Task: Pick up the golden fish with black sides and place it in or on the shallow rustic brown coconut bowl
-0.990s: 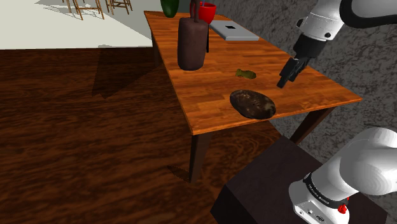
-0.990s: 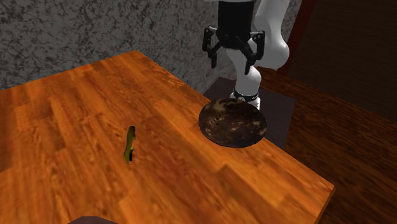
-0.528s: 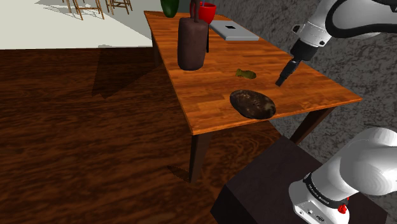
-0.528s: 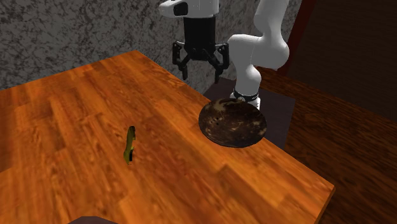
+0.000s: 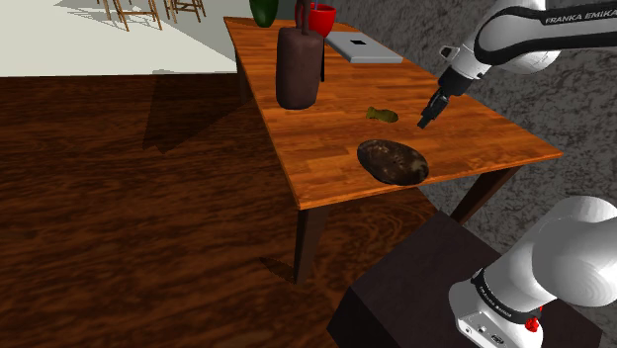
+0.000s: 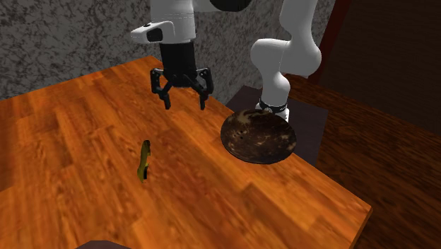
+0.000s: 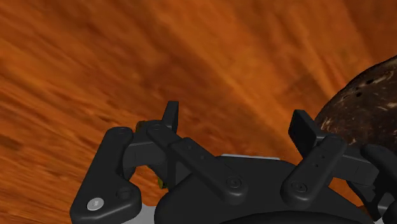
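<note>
On the orange-brown wooden table (image 5: pixel 326 148), the small golden-green fish with darker sides (image 5: pixel 383 115) rests on bare wood, touching nothing else. Seen from the second exterior view, the fish (image 6: pixel 144 160) is a thin, narrow shape standing well apart from the table's edges. To its near side in the shoulder view lies the shallow, mottled dark brown coconut bowl (image 5: pixel 393 161), close to the table edge on the stand's side and clearly apart from the fish; in the second exterior view the bowl (image 6: pixel 258 136) sits to the fish's right, and in the wrist view its speckled rim (image 7: pixel 362 108) shows just beside one finger. Above the table hangs the all-black two-finger gripper (image 5: pixel 426 122), a little to the right of the fish in the shoulder view and pointing down. From the second exterior view the gripper (image 6: pixel 185 105) hovers beyond the fish, its fingers spread wide with nothing between them; the wrist view shows the same wide gap (image 7: pixel 235 118) over plain wood grain. Farther along the table in the shoulder view stand a tall dark brown cylinder (image 5: pixel 297 67), a red cup (image 5: pixel 321 17) and a flat grey slab (image 5: pixel 364 46). A dark box stand (image 5: pixel 396 297) sits at the lower right on dark wooden flooring (image 5: pixel 119 198).
</note>
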{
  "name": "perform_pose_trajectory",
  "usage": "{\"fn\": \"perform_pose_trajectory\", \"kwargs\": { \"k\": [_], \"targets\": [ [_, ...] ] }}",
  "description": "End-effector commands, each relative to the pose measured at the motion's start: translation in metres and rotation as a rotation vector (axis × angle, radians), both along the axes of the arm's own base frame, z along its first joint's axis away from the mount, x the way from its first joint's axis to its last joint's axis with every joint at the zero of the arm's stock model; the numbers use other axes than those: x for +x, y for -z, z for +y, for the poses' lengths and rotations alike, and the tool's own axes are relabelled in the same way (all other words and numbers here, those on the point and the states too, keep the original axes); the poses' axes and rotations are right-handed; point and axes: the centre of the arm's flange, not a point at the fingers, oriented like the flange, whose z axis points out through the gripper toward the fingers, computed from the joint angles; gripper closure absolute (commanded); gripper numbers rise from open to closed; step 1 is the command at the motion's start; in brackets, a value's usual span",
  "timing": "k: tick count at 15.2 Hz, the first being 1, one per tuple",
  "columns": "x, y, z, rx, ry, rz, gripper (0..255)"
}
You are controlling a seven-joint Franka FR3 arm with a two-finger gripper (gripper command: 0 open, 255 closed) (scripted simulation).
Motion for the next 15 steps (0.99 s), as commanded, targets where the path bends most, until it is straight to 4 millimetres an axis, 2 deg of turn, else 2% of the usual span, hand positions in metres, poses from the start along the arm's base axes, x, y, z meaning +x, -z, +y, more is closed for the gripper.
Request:
{"fn": "perform_pose_trajectory", "kwargs": {
  "k": [1,8,9,15],
  "targets": [
    [0.015,0.008,-0.018,0.005,-0.053,-0.031,0],
    [0.081,0.039,-0.074,0.031,-0.225,-0.128,0],
    [0.081,0.039,-0.074,0.031,-0.225,-0.129,0],
    [0.09,0.068,-0.067,0.031,-0.225,-0.129,0]
  ]
}}
